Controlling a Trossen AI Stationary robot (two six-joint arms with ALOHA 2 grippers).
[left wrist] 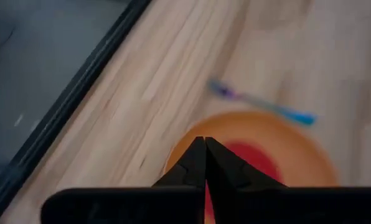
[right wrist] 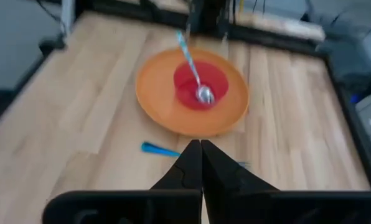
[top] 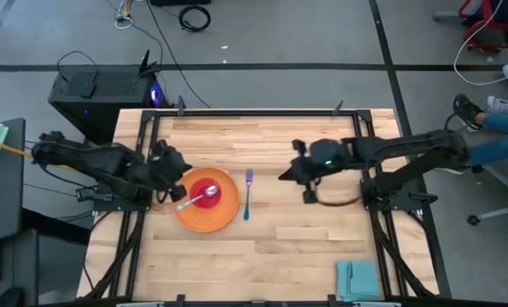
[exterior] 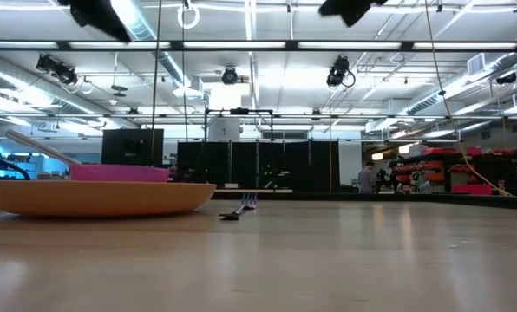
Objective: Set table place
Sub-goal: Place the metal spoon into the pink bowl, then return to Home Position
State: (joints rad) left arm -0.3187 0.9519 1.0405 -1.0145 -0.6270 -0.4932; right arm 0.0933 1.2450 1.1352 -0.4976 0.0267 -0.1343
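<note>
Take the orange plate [top: 208,203] as your landmark on the wooden table [top: 271,256]: the red bowl [top: 205,195] sits on it, with the silver spoon [top: 196,200] resting in the bowl. The blue-handled fork [top: 247,194] lies just beside the plate. Your left gripper [top: 170,175] hovers at the plate's edge, fingers pressed together, holding nothing. Your right gripper [top: 285,175] hangs beyond the fork, also clenched empty. The folded teal napkin [top: 357,279] lies well apart

The left arm reaches in from its side, its tool [top: 179,186] pinched closed with fingertips touching. The right arm stretches inward from the opposite side, its tool [top: 282,176] likewise closed, held above the tabletop [top: 305,256].
</note>
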